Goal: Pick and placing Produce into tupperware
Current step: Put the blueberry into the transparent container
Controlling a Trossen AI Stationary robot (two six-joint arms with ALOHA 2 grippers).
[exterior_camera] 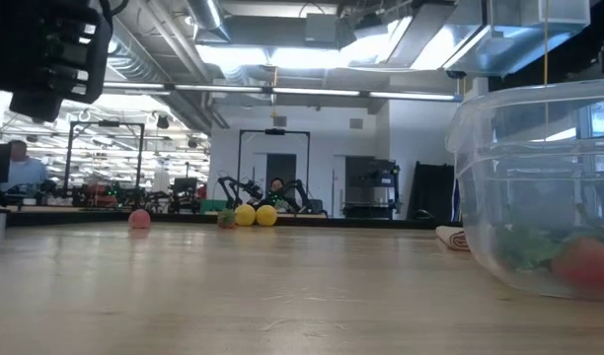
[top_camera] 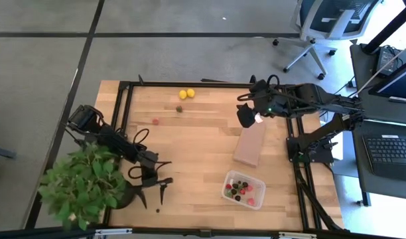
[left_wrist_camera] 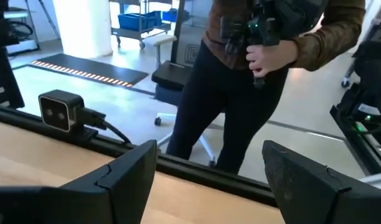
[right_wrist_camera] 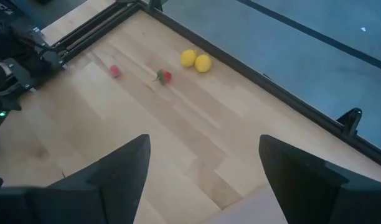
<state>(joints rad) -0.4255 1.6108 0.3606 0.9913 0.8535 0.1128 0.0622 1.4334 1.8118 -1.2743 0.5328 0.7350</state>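
Dark berry next: I'd drop the left gripper, jaws apart, squarely over it; right gripper waits, jaws apart too.

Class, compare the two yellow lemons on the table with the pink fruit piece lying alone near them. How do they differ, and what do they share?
The yellow lemons are yellow; the pink fruit piece is pink. The lemons are larger; the pink piece is smaller. The lemons lie as a pair, side by side; the pink piece lies alone, apart from them. Shared: both rest loose on the wooden table, outside the tupperware.
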